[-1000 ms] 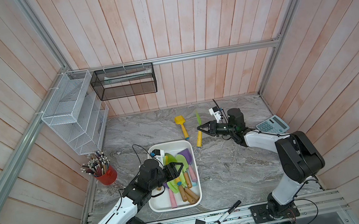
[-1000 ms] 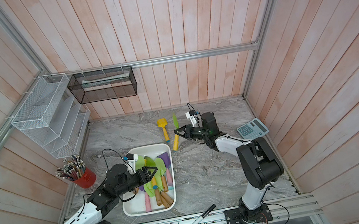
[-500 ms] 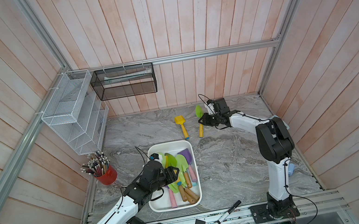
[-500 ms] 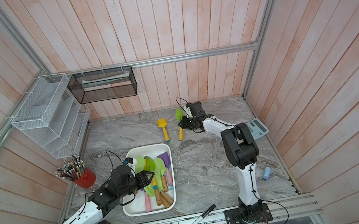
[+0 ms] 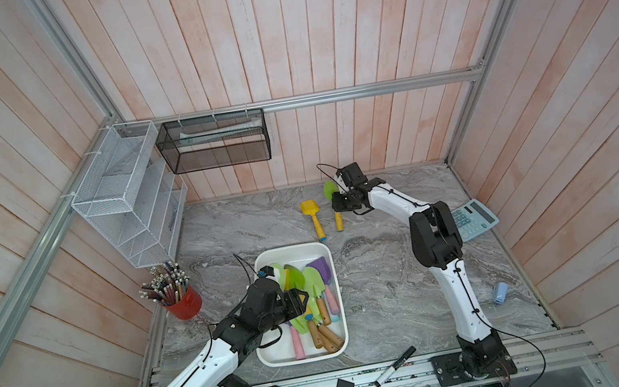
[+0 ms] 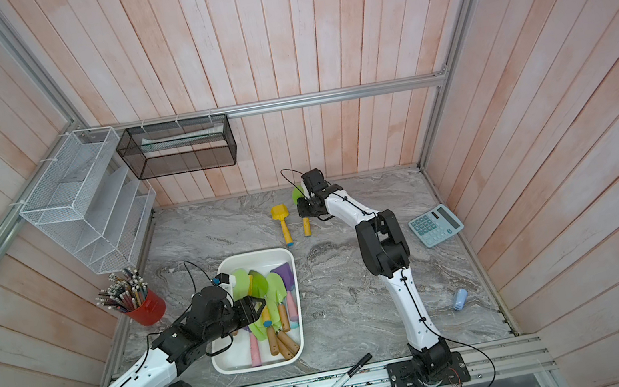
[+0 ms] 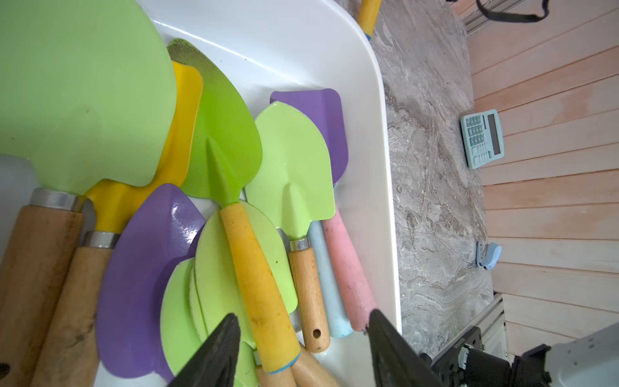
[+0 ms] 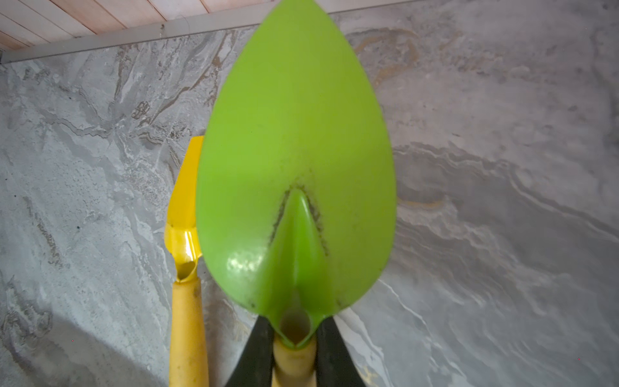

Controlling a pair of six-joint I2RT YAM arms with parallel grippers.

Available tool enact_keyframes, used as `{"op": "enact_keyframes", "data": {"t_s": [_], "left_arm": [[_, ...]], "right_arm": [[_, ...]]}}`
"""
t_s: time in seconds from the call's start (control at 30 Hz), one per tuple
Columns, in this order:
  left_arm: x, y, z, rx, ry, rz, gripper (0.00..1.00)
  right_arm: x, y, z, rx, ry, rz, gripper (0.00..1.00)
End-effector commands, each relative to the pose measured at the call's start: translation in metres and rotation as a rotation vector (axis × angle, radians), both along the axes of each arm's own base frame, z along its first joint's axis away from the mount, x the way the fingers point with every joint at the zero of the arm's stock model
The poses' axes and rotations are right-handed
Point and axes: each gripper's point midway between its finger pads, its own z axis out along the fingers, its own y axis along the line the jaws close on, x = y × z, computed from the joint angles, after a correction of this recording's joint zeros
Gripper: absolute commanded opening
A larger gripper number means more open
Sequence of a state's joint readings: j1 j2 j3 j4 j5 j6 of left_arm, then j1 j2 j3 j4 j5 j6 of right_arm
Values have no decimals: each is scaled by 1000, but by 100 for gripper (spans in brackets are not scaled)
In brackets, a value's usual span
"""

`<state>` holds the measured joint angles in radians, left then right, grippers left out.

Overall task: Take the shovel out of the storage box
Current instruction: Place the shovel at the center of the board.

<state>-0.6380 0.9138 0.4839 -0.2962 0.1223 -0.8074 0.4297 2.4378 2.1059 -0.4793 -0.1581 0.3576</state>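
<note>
Shovel first: your right jaws are clamped on the yellow handle of a green shovel (image 5: 329, 191) (image 8: 294, 150), just below its blade. It is at the far side of the worktop (image 5: 390, 287), well apart from the box (image 5: 289, 250). You cannot tell whether it touches the worktop. Just left of it a yellow shovel (image 5: 314, 219) (image 8: 186, 301) lies flat, and both handles point toward the near side. The box sits near the centre and holds a pile (image 6: 273, 293) of shovels, with green, purple and yellow blades at the far end and handles at the near end. Your left jaws stand open over that pile, with a tip on either side of the yellow handle of a second green shovel (image 7: 258, 284), gripping nothing. A calculator (image 5: 471, 219) lies at the right edge.
</note>
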Motion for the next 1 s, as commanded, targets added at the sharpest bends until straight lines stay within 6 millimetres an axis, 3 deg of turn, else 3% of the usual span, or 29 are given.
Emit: {"op": "enact_keyframes", "data": {"t_s": [0.0, 0.63, 0.8, 0.97], "left_arm": [[-4, 3, -4, 16, -3, -8, 63], [-6, 1, -9, 20, 15, -20, 63], [-8, 3, -13, 23, 25, -16, 63], [-9, 3, -15, 23, 31, -14, 63]], "right_arm": [[-1, -6, -24, -67, 58, 1, 16], [5, 18, -46, -64, 73, 4, 19], [6, 25, -37, -43, 62, 10, 23], [6, 25, -36, -41, 63, 10, 34]]}}
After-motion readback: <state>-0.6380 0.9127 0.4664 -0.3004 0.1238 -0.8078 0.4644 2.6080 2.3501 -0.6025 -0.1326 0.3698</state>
